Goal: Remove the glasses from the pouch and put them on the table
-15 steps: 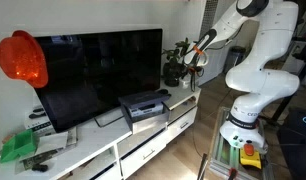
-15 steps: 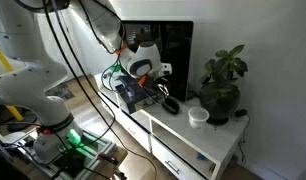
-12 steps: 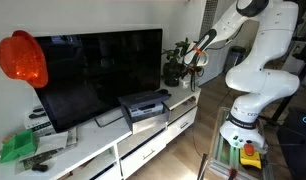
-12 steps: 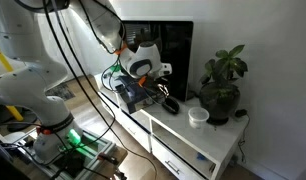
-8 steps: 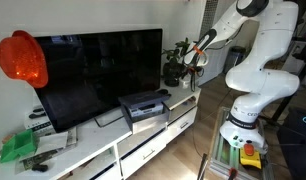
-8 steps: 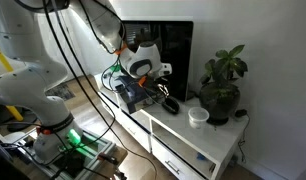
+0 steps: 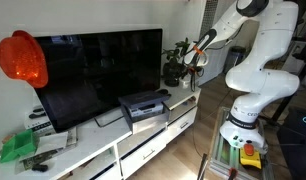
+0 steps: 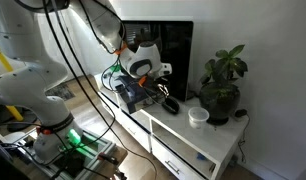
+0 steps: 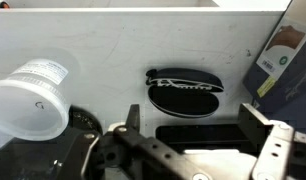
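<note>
White tabletop [image 9: 113, 45] is carrying the television [image 7: 93, 70]. I am hovering the gripper [image 9: 193, 128] above it, jaws standing wide apart and gripping nothing. White cup [image 9: 33, 95] is sitting nearby. Black pouch [image 9: 183, 88] is lying flat on the tabletop between the fingers [image 9: 131, 118].

Room setting: white wall [image 8: 268, 40] at right, dark television [image 7: 98, 75] at centre, potted plant [image 8: 223, 80] beside it, wooden floor [image 7: 185, 152] at lower centre.
</note>
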`<action>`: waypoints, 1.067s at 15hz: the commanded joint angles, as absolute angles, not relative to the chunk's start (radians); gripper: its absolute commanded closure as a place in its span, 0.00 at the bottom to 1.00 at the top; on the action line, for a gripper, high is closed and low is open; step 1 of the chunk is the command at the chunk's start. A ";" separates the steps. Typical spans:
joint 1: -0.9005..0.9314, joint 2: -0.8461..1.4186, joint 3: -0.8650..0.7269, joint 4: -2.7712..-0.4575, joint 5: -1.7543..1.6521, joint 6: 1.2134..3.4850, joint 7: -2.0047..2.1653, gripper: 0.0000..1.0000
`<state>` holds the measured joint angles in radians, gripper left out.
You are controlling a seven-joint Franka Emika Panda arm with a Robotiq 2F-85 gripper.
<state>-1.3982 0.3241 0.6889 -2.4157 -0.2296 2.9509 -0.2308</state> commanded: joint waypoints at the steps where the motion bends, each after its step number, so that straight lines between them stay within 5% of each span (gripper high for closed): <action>1: -1.398 0.324 0.689 -2.416 -0.230 2.951 -0.231 0.00; 6: -1.326 0.364 0.618 -2.349 -0.231 2.874 -0.125 0.00; 12: -0.885 0.450 0.234 -2.246 -0.105 2.953 -0.208 0.00; 16: -0.761 0.569 0.164 -2.189 -0.124 3.085 -0.343 0.00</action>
<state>-0.8241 0.4732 0.2069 -2.2503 -0.1180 3.0057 -0.2488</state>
